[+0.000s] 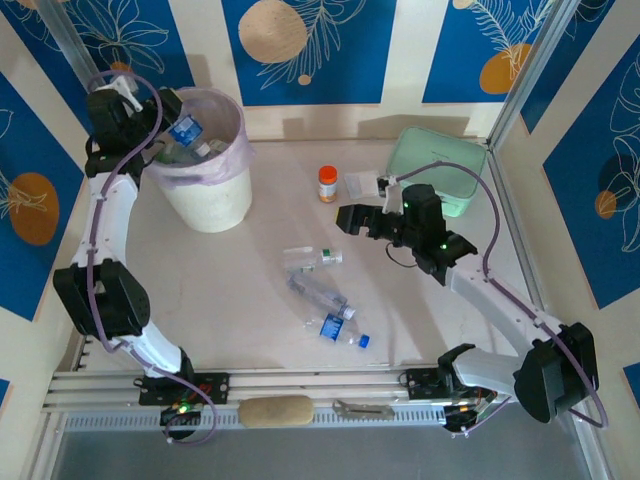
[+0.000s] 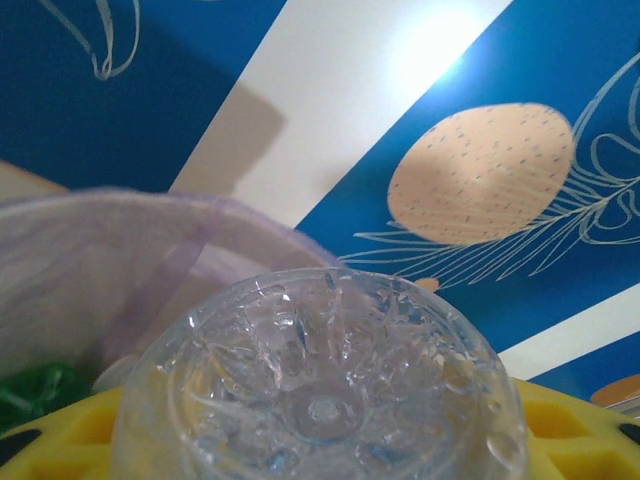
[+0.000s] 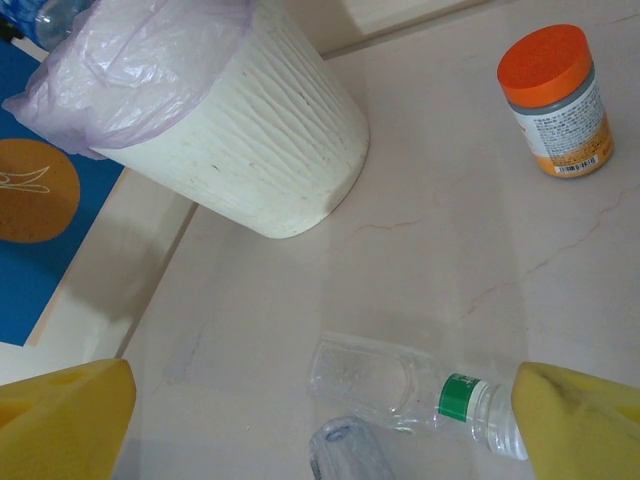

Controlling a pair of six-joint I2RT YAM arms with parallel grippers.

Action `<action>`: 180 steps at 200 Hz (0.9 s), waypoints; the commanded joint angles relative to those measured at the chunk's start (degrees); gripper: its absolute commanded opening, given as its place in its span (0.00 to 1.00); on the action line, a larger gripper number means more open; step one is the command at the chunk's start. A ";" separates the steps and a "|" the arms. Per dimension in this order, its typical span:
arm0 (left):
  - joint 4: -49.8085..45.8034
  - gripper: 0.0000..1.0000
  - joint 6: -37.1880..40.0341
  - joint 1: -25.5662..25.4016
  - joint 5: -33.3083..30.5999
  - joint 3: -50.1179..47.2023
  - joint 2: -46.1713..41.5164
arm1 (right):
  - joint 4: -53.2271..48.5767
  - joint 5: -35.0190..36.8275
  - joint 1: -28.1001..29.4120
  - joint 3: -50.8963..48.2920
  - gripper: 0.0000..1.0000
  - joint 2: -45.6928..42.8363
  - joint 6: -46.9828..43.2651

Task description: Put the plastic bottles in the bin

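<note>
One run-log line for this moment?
left gripper: shut on clear bottle over bin | right gripper: open, above table | remaining: bottles on table

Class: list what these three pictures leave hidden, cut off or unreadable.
- Left wrist: the held bottle hides most of the bin's inside.
- Right wrist: the bottom edge cuts off the lowest bottle; the jar's print is too small to read.
- Top: the left arm covers part of the bin's contents.
</note>
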 commanded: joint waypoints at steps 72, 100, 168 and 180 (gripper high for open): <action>-2.14 1.00 3.64 -0.20 -0.03 -0.78 -3.53 | -0.46 0.42 -0.03 -0.67 0.97 -0.14 1.52; -3.59 1.00 6.68 -0.13 -2.30 -1.93 -7.36 | -0.69 0.61 0.04 -0.34 0.97 0.57 1.36; 1.10 1.00 5.81 -0.31 -1.18 -13.53 -19.86 | -3.80 0.28 1.22 2.50 0.97 5.45 0.41; 2.56 1.00 4.66 -0.70 0.22 -17.35 -22.36 | -5.19 0.18 1.91 3.55 0.97 7.05 -0.18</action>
